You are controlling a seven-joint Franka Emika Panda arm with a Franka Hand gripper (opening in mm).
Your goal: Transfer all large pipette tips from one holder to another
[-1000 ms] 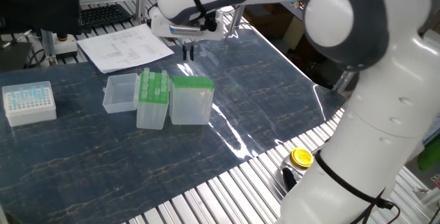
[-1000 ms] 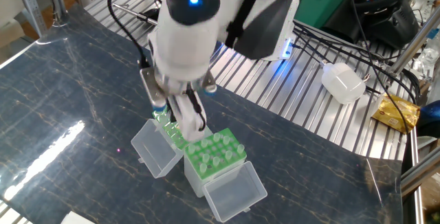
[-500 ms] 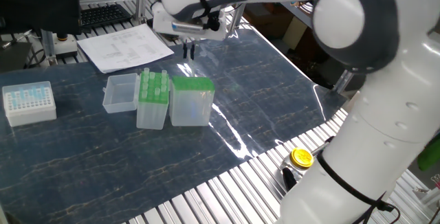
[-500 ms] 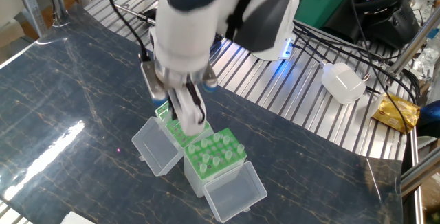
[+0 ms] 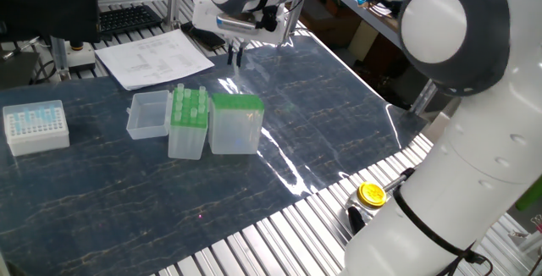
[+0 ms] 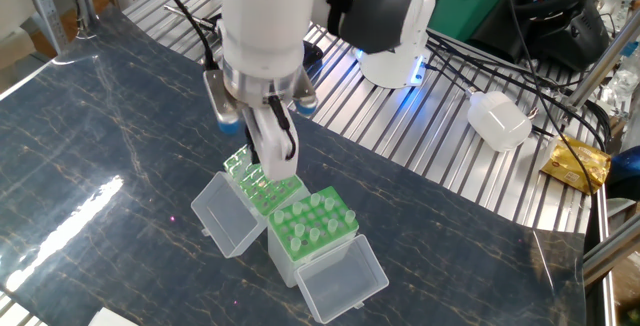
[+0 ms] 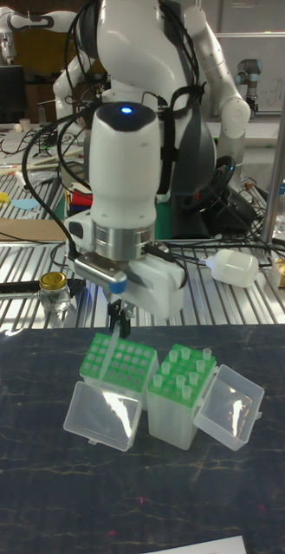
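Far left of the wide green-grid holder (image 5: 235,128) on the table (image 5: 322,140) you have the white box (image 5: 34,128) of pale-blue tips. Nearer it sits the clear tray (image 5: 148,113). Touching the holder's left side is the narrow green rack (image 5: 188,128), with large pipette tips (image 7: 187,370) standing in it. Above the holder, your end effector (image 7: 120,329) has its fingers pinched on one large pipette tip (image 7: 113,348), which hangs over the grid.

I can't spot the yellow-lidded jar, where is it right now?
In one fixed view the jar sits off the mat on the ribbed metal bench, beside the robot's base; in the tall fixed view it stands at the left edge.
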